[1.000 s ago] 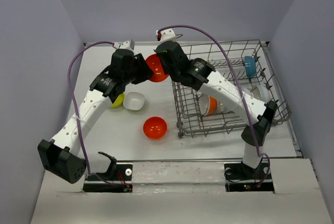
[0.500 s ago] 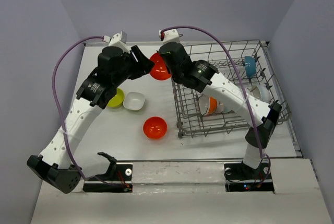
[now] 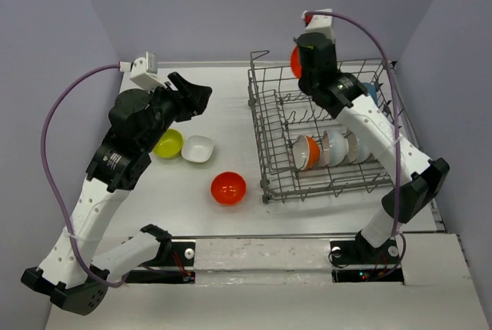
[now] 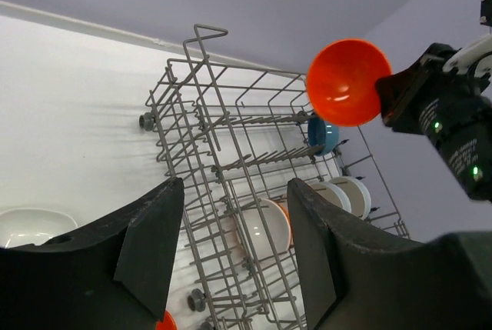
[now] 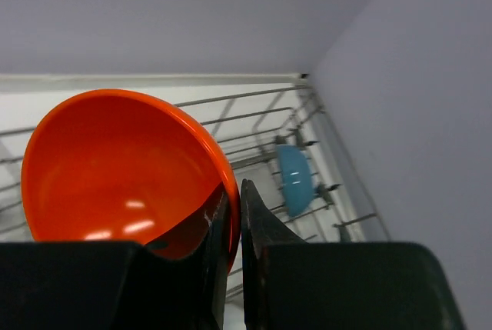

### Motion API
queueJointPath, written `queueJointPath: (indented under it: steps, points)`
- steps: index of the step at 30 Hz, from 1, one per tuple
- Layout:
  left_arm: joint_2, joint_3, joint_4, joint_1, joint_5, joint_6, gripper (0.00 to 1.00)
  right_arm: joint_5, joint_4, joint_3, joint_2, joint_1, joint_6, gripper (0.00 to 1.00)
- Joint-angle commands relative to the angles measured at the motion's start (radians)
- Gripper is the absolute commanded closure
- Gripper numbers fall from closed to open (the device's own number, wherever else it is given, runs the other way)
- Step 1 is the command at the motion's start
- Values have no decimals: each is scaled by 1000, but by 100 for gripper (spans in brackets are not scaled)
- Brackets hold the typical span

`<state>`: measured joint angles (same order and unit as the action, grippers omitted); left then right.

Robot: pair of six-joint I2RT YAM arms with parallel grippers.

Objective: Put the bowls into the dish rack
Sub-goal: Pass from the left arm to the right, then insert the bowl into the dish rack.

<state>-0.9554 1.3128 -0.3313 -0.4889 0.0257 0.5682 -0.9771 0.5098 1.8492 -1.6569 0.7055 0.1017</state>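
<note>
Right gripper [image 5: 235, 201] clamps orange bowl [image 5: 115, 161], underside hidden.

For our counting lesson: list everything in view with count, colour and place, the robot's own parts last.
dish rack: one, grey wire, right side of table
yellow-green bowl: one, on table left of rack
squarish white bowl: one, on table beside the yellow-green one
orange-red bowl: one, on table nearer the arm bases
white bowls: at least three, standing in rack's near row
orange bowl: one, same row
blue bowl: one, rack's far right
held bowl: one, orange-red, above rack's far edge
left claw: black, open, empty, over table
right claw: black, shut on held bowl
</note>
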Motion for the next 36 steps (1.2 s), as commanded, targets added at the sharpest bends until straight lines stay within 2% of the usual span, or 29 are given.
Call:
queueJointPath:
  steps: [1, 4, 8, 11, 14, 18, 21, 26, 29, 33, 36]
  points:
    - [12, -56, 98, -4, 19, -48, 35, -103, -223, -54, 62, -182, 105, 99]
    - [12, -98, 130, -4, 5, -54, 35, -117, -382, -123, 42, -254, 215, 99]
    - [17, -159, 173, -4, -4, -64, 35, -170, -722, -195, -26, -299, 508, 99]
    - [14, -182, 176, -4, -3, -85, 35, -193, -882, -217, -82, -321, 656, 99]
    - [17, -201, 175, -4, 11, -112, 35, -199, -1265, -260, -153, -321, 1004, 99]
    - [14, -193, 146, -2, 17, -133, 34, -181, -1500, -286, -239, -321, 1229, 99]
    - [9, -179, 115, -2, 25, -165, 34, -175, -1594, -283, -293, -321, 1321, 99]
    - [4, -172, 100, -2, 75, -215, 32, -198, -1619, -277, -337, -321, 1385, 99]
    - [-2, -196, 118, -8, 57, -208, 32, -213, -1523, -310, -316, -321, 1336, 99]
    - [-25, -210, 124, -8, 39, -205, 30, -235, -1271, -332, -259, -321, 1149, 99]
    - [-22, -219, 135, -8, 22, -202, 30, -256, -1257, -341, -271, -321, 1173, 99]
